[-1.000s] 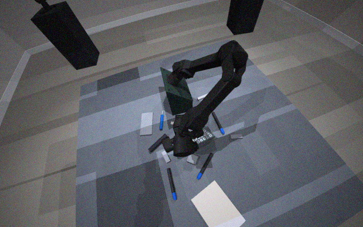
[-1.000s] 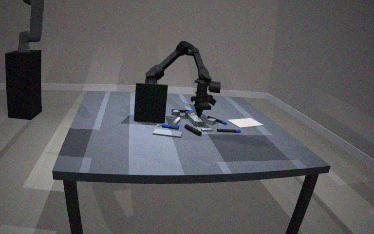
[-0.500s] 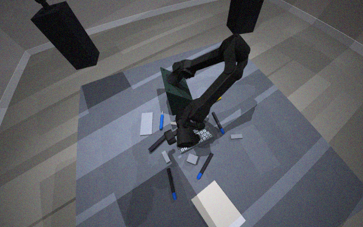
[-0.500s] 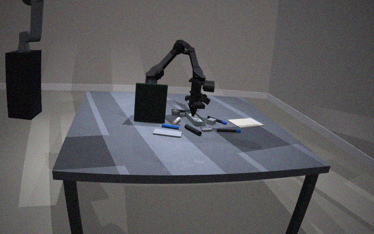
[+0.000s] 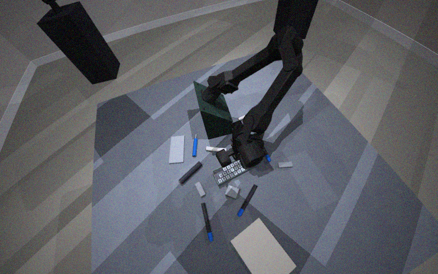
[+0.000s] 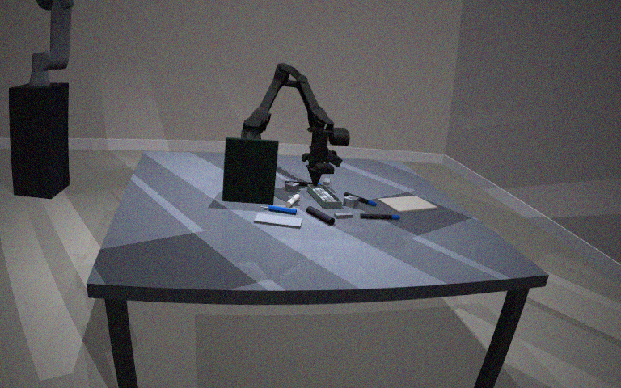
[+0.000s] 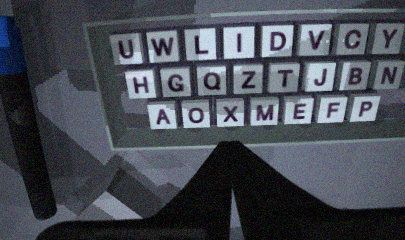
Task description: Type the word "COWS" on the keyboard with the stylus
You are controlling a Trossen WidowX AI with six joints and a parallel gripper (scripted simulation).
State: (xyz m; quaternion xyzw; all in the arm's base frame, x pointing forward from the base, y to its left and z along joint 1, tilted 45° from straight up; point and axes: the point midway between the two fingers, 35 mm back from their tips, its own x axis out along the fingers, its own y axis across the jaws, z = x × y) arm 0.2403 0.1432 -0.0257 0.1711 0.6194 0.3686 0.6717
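Note:
The keyboard [image 5: 230, 173] [image 6: 324, 196] [image 7: 164, 137] is a green tray with white letter keys; O and W show in the wrist view, while S is out of that view. My gripper [image 6: 315, 183] [image 7: 229, 150] is shut with nothing between its fingers, pointing down; in the wrist view its tips lie just below the X and M keys, at the tray's edge. The top view hides the fingertips behind the arm. A blue pen-like tool [image 5: 194, 147] [image 6: 282, 209] with a thin tip lies apart from the gripper. I cannot tell for sure which pen-like thing is the stylus.
Black pens with blue ends [image 5: 206, 220] [image 5: 247, 200] [image 7: 26, 130], a thick dark cylinder [image 5: 190, 173], a white tube [image 5: 215, 149] and grey blocks [image 5: 231, 192] [image 5: 285, 164] surround the keyboard. A dark green upright panel [image 6: 250, 170] stands near the arm's base. A cream sheet [image 5: 263, 247] lies farther off.

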